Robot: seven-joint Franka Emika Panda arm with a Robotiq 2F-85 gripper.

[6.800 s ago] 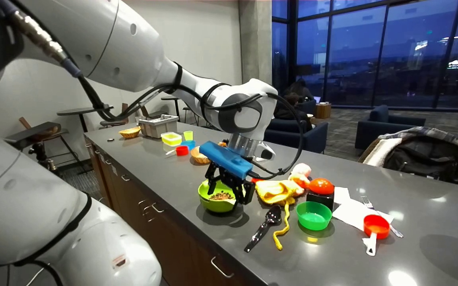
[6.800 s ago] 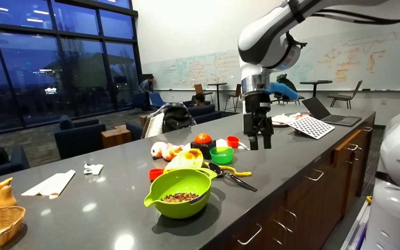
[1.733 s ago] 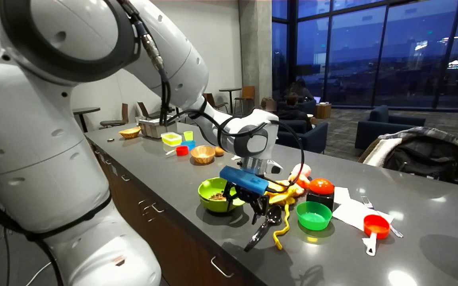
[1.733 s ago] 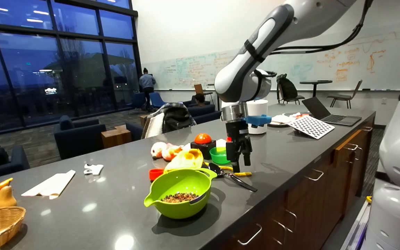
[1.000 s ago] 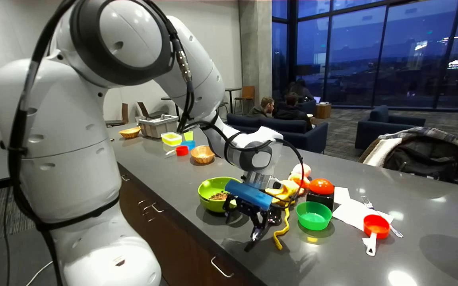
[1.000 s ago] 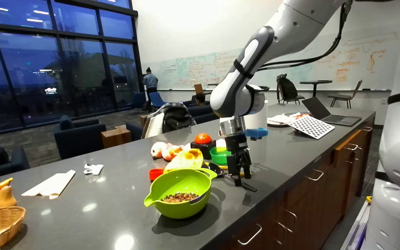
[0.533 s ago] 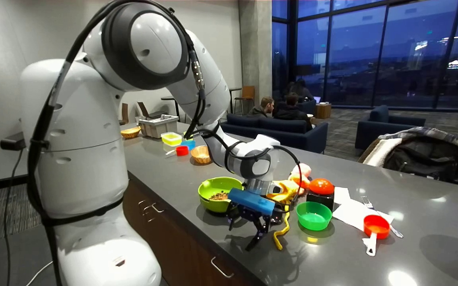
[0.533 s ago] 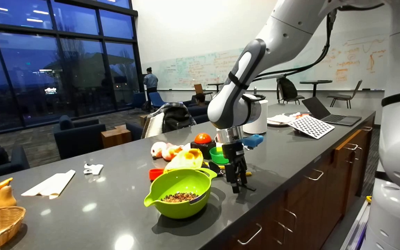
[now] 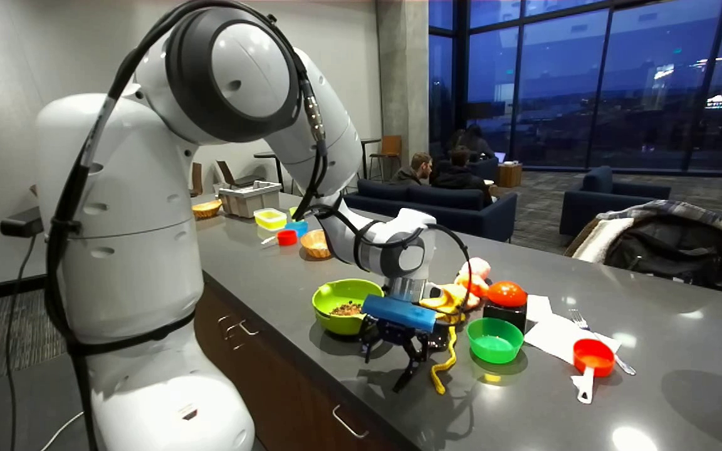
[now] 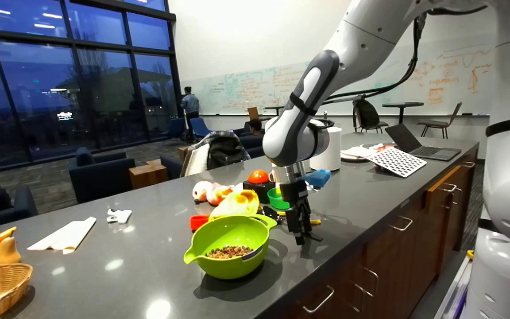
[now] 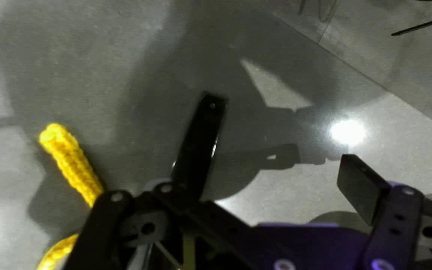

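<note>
Claw [image 11: 270,193] spread wide, low over the grey table [image 9: 524,401], has one finger above or touching the black spoon [image 11: 201,138], near a yellow cord [image 11: 71,165] and lime-green bowl [image 10: 237,268].

in an exterior view, black spoon [image 10: 271,214] part-hidden behind gripper [image 10: 303,237], basket [image 10: 11,296] cut by left edge, whiteboard writing [image 10: 253,88] unreadable.

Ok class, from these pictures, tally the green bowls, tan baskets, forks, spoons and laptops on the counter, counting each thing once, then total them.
Green bowls: 2
Tan baskets: 2
Fork: 1
Spoon: 1
Laptop: 1
Total: 7
</note>
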